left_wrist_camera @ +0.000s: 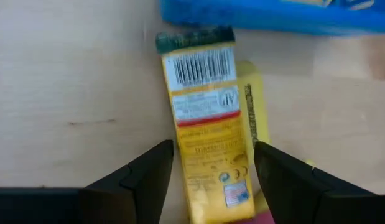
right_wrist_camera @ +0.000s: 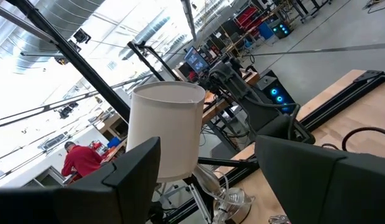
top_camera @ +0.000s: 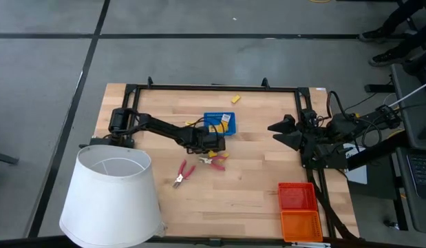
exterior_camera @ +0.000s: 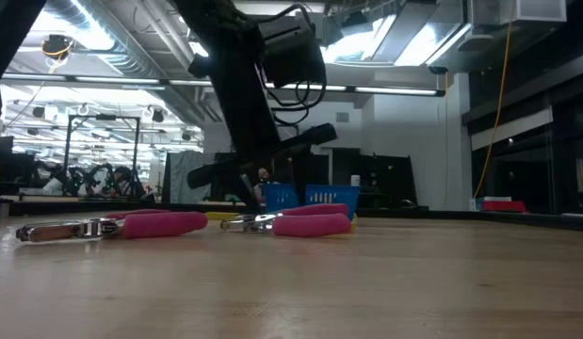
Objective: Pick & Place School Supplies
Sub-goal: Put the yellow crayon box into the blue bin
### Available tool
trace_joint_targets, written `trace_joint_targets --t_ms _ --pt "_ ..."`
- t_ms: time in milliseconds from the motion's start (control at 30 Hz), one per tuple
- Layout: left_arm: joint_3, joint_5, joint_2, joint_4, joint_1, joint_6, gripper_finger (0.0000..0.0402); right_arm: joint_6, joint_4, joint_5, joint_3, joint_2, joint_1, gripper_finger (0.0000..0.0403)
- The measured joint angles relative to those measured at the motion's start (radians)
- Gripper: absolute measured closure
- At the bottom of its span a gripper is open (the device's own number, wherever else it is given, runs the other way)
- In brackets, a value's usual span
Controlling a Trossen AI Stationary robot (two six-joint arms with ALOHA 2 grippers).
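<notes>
Near the middle of the wooden table (top_camera: 254,186), the left pincer (left_wrist_camera: 214,163) hangs low over a yellow pack (left_wrist_camera: 208,124) with a pale barcode label, its two dark fingers (left_wrist_camera: 152,174) standing apart on either side of the pack without clamping it. A second yellow pack (left_wrist_camera: 253,109) lies partly under the first, just beside it. Both packs lie just next to the blue tray (top_camera: 219,122), which holds more yellow pieces.

One red-handled tool (top_camera: 182,173) lies on the table on the side toward the big white lampshade (top_camera: 113,196); the other red-handled tool (top_camera: 211,161) lies close under the left pincer. In the low view only the tool toward the lampshade rests flat on the wood. A small yellow block (top_camera: 235,99) sits alone near the far edge of the table, well apart from the rest.

The right pincer (top_camera: 276,129) waits above the table's right side, fingers spread wide and holding nothing. The red tray (top_camera: 296,195) and the orange tray (top_camera: 301,225) sit touching each other at the near right corner. In the right wrist view a person in a red top (right_wrist_camera: 80,160) shows far off in the room.
</notes>
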Motion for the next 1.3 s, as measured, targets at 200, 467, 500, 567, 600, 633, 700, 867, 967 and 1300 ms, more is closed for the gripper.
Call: trace_joint_targets --t_ms 200,467,500,567,600,633,700,867,967,1300 --pt "0.002 -0.004 0.008 0.009 0.000 -0.041 0.0178 0.002 -0.001 -0.008 0.000 0.000 0.000 0.0135" --pt "0.001 -0.006 0.011 0.002 0.003 -0.078 0.0204 0.006 0.000 -0.015 0.000 0.000 0.000 0.0135" --pt "0.000 -0.008 0.011 0.001 0.003 -0.079 0.0214 0.006 0.000 -0.015 0.000 0.000 0.000 0.0135" --pt "0.000 -0.009 0.012 -0.002 0.003 -0.079 0.0234 0.006 0.000 -0.015 0.000 0.000 0.000 0.0135" --pt "-0.001 -0.010 0.012 -0.002 0.003 -0.079 0.0245 0.006 0.000 -0.015 0.000 0.000 0.000 0.0135" --pt "-0.001 -0.012 0.012 -0.002 0.003 -0.079 0.0255 0.006 0.000 -0.015 0.000 0.000 0.000 0.0135" --pt "-0.001 -0.018 0.012 -0.001 0.002 -0.079 0.0273 0.006 0.000 -0.016 0.000 0.000 0.000 0.0135" --pt "-0.004 -0.032 -0.006 0.007 -0.012 -0.041 0.0295 0.007 0.000 -0.019 0.000 0.000 0.000 0.0135" --pt "-0.006 -0.034 -0.034 0.002 -0.029 -0.036 0.0295 0.008 0.000 -0.018 0.000 0.000 0.000 0.0135" --pt "-0.003 -0.139 -0.176 0.025 -0.123 -0.077 0.0297 0.009 0.000 0.004 0.000 0.000 0.000 0.0135"
